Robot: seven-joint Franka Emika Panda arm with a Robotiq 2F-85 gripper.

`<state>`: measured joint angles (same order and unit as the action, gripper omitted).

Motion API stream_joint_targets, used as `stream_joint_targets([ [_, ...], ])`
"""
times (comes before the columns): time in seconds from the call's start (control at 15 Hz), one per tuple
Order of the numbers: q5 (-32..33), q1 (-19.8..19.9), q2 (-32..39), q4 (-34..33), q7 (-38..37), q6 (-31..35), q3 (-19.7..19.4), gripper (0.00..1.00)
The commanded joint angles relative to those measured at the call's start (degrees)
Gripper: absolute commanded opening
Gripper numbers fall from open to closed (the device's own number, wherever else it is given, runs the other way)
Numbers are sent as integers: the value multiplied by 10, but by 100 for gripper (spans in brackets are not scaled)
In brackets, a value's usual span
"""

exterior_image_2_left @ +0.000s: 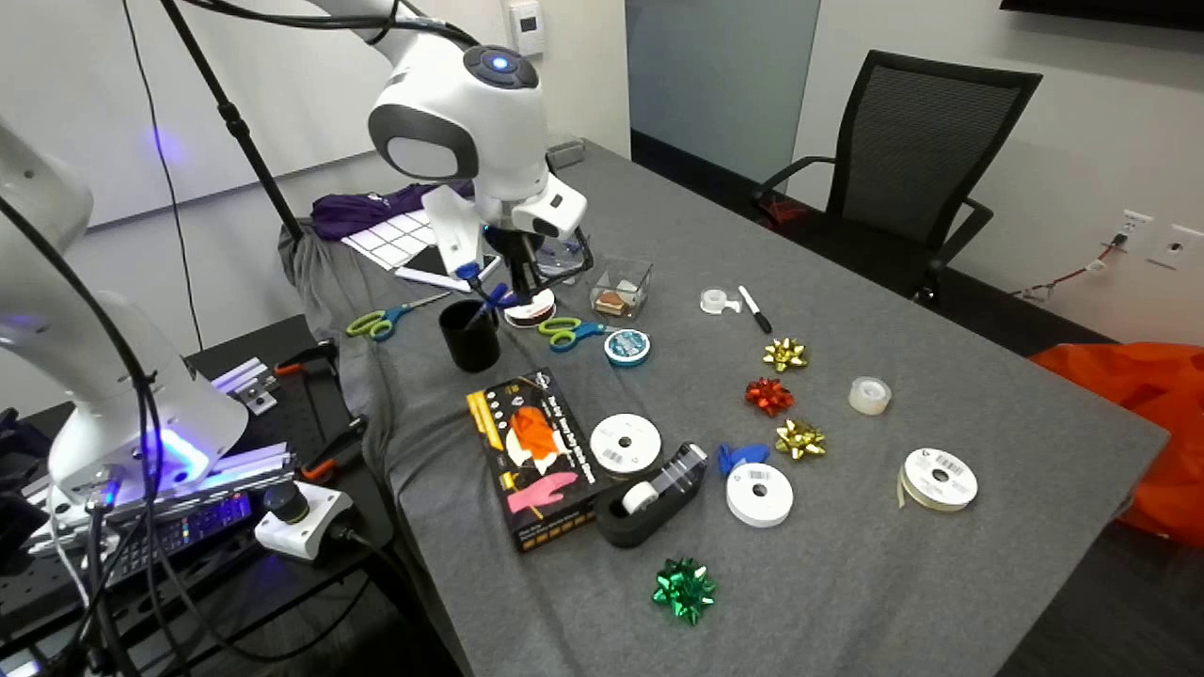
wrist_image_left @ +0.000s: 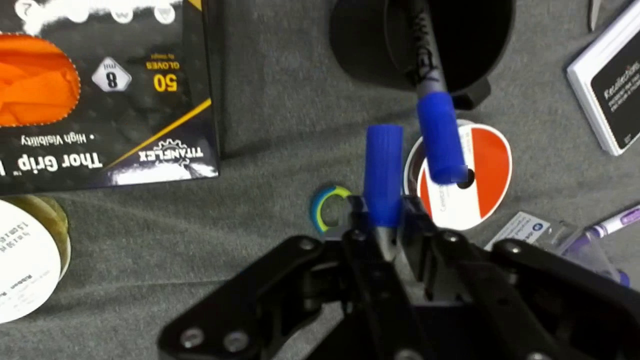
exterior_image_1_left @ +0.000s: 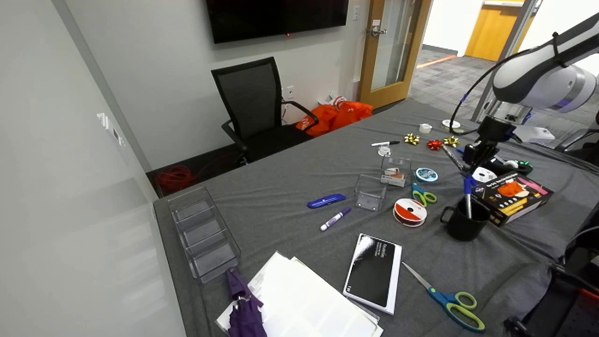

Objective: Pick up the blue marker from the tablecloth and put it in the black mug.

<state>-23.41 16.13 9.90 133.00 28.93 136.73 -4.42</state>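
The black mug [exterior_image_1_left: 465, 229] stands upright on the dark grey tablecloth [exterior_image_1_left: 281, 234]; it also shows in an exterior view [exterior_image_2_left: 470, 343] and at the top of the wrist view [wrist_image_left: 357, 50]. A blue-capped grey marker [wrist_image_left: 427, 65] leans in the mug, cap end up. My gripper [wrist_image_left: 382, 215] is shut on another blue marker [wrist_image_left: 384, 165], its blue end pointing toward the mug. The gripper is above and beside the mug in both exterior views [exterior_image_1_left: 471, 169] [exterior_image_2_left: 529, 287]. The held marker's grey part [exterior_image_1_left: 453, 157] sticks out from the gripper; the fingers partly hide it.
A glove box [exterior_image_1_left: 510, 196] lies beside the mug. A red and white ribbon roll [exterior_image_1_left: 410, 211] lies on the mug's handle side, with small scissors [exterior_image_1_left: 423, 195] behind it. Large scissors [exterior_image_1_left: 451, 299] and a black and white pad [exterior_image_1_left: 374, 271] lie nearby. A tape dispenser [exterior_image_2_left: 649, 498] stands past the box.
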Motion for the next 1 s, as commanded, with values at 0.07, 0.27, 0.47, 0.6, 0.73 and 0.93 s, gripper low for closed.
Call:
stream_joint_targets([
  [0.07,-44,0,-73,110,109,53,-8,5],
  [0.27,-89,-3,-104,142,175,49,-22,5],
  [0.47,-140,-10,-135,167,244,48,-42,5],
  [0.6,-189,-16,-153,184,308,51,-55,5],
  [0.73,-240,-24,-162,198,380,53,-67,5],
  [0.93,-336,-36,-164,215,512,50,-81,5],
])
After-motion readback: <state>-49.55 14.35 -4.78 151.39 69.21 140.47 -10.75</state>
